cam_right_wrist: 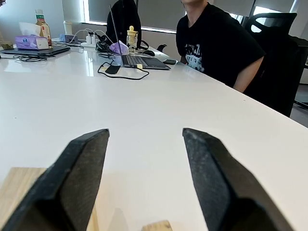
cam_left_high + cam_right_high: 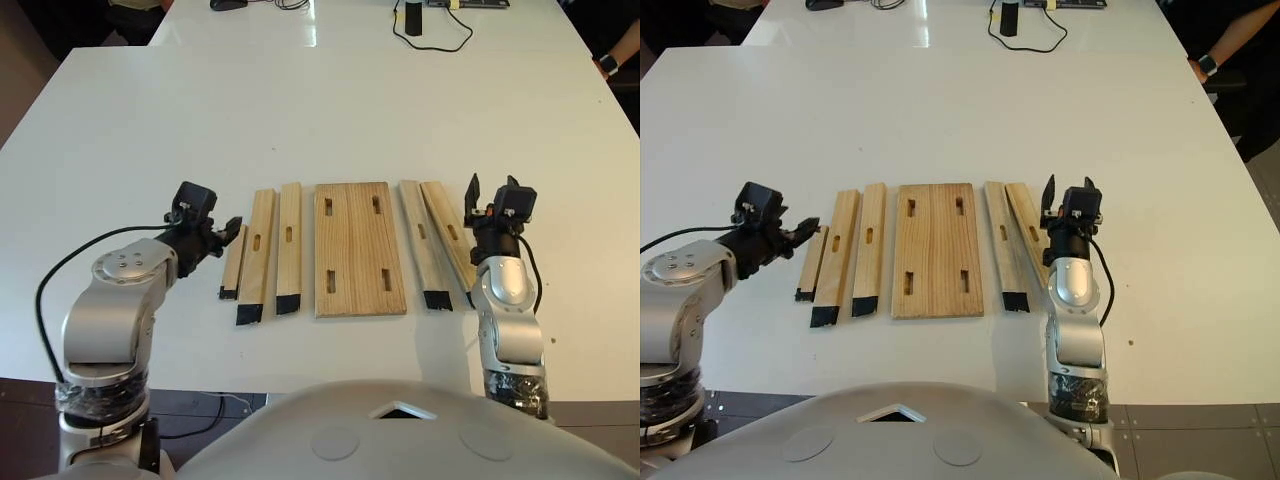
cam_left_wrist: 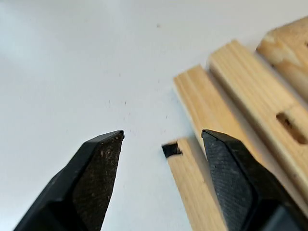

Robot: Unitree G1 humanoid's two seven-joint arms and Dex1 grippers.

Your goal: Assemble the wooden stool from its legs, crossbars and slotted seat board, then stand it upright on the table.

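While the seat board (image 2: pixel 358 248) is lying flat centrally, the left gripper (image 3: pixel 162 133) is hovering partly open at the leftmost crossbar (image 2: pixel 234 262), and the right gripper (image 1: pixel 144 131) is partly open near the rightmost leg (image 2: pixel 452 240).

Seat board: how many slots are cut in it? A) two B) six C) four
C: the seat board lies flat on the table and shows four slots, two near its far end and two near its near end.
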